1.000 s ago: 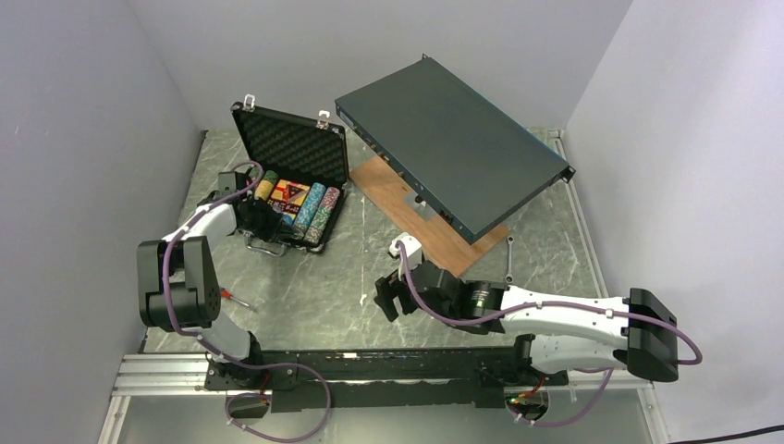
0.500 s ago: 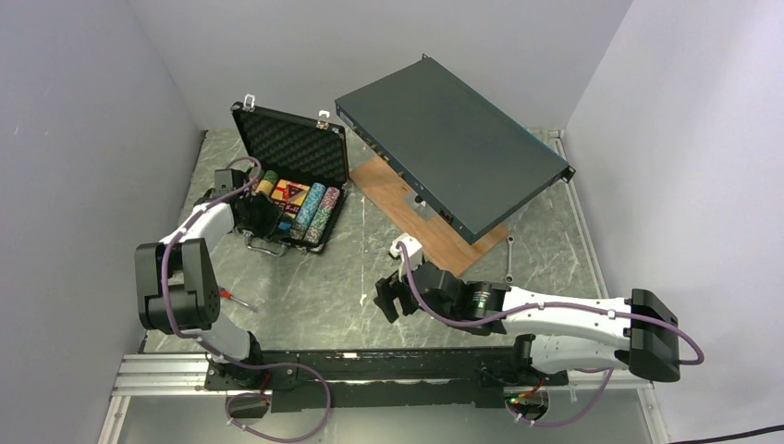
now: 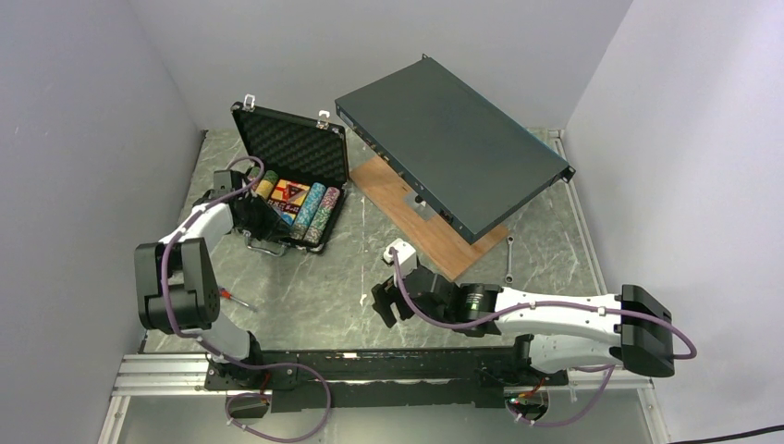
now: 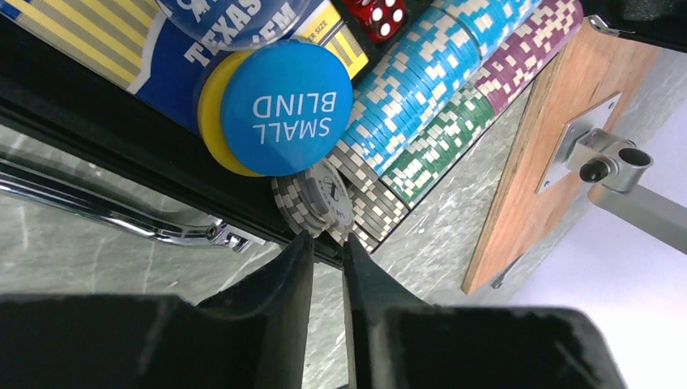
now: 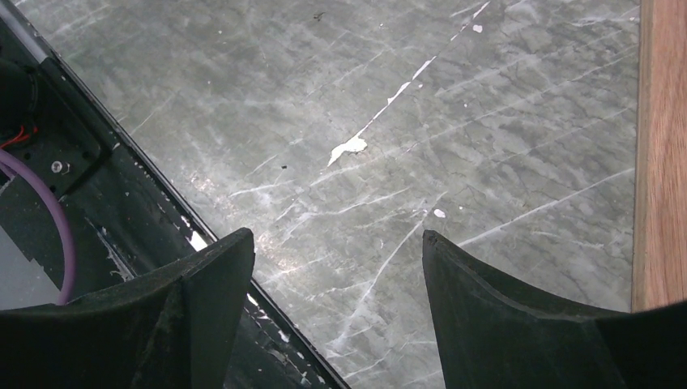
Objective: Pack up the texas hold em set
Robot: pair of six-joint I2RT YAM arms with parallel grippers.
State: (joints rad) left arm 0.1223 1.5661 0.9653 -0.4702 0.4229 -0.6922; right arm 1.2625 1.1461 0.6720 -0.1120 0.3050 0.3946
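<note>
The texas hold em set is a small black case [image 3: 294, 146] standing open at the back left, its foam lid upright and rows of chips [image 3: 314, 211] in the base. My left gripper [image 3: 255, 218] is at the case's near left edge. In the left wrist view its fingertips [image 4: 301, 243] stand a narrow gap apart with bare table showing between them, just short of a short stack of grey chips [image 4: 317, 197]. A blue SMALL BLIND disc [image 4: 285, 105] lies on a yellow disc [image 4: 209, 121], beside red dice [image 4: 374, 12]. My right gripper [image 3: 383, 302] hovers open over bare table [image 5: 364, 146].
A large flat dark-grey metal box [image 3: 453, 143] leans over a wooden board [image 3: 416, 220] at the back right. A small metal wrench [image 3: 509, 259] lies right of the board. A red-handled tool [image 3: 237, 298] lies by the left arm. The case's chrome handle [image 4: 121, 215] faces me.
The left gripper's jaws went from shut to apart, then narrowed again, and the arm edged slightly left. The right gripper shifted a little to the left and nearer.
</note>
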